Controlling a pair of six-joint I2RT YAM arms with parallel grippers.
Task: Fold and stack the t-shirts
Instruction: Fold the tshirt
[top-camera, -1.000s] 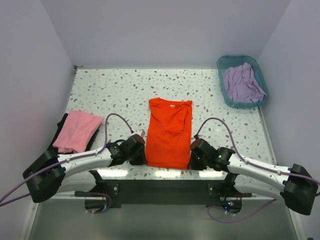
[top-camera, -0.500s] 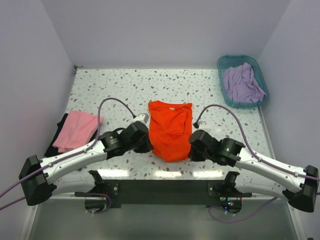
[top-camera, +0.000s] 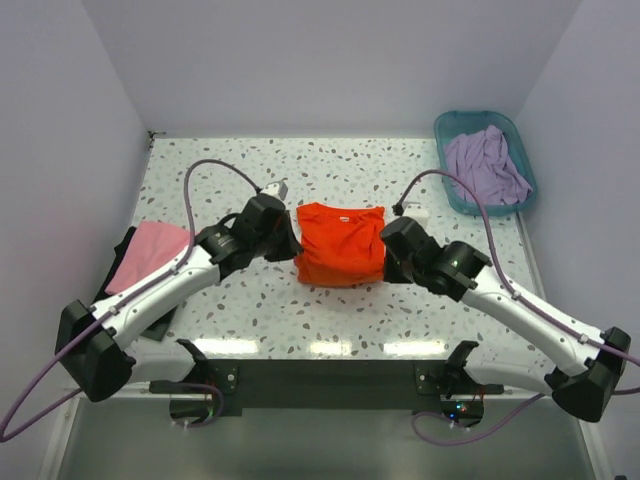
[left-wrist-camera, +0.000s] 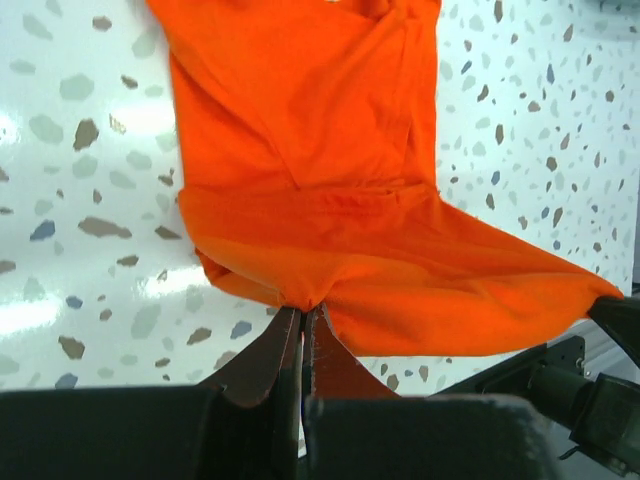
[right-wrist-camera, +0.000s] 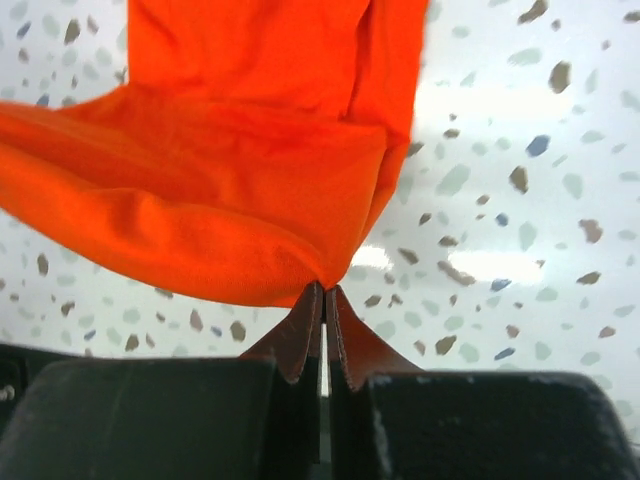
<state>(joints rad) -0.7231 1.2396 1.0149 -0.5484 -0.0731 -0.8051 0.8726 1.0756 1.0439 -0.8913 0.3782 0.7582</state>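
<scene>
The orange t-shirt (top-camera: 340, 245) lies mid-table, its lower half lifted and doubled toward the collar. My left gripper (top-camera: 292, 250) is shut on the shirt's left hem corner (left-wrist-camera: 300, 295). My right gripper (top-camera: 386, 255) is shut on the right hem corner (right-wrist-camera: 322, 275). Both hold the hem above the table, so the cloth sags between them. The pink t-shirt (top-camera: 148, 250) lies folded on the black t-shirt (top-camera: 118, 262) at the left edge, partly hidden by my left arm. The lavender t-shirt (top-camera: 485, 165) sits crumpled in the basket.
The teal plastic basket (top-camera: 447, 160) stands at the back right corner. Speckled tabletop (top-camera: 250, 175) stretches behind the orange shirt. Walls close in the left, back and right sides. Arm cables arch above both wrists.
Both grippers have carried the orange shirt's hem away from the near edge toward the collar. The shirt has gone from long and flat to folded about in half.
</scene>
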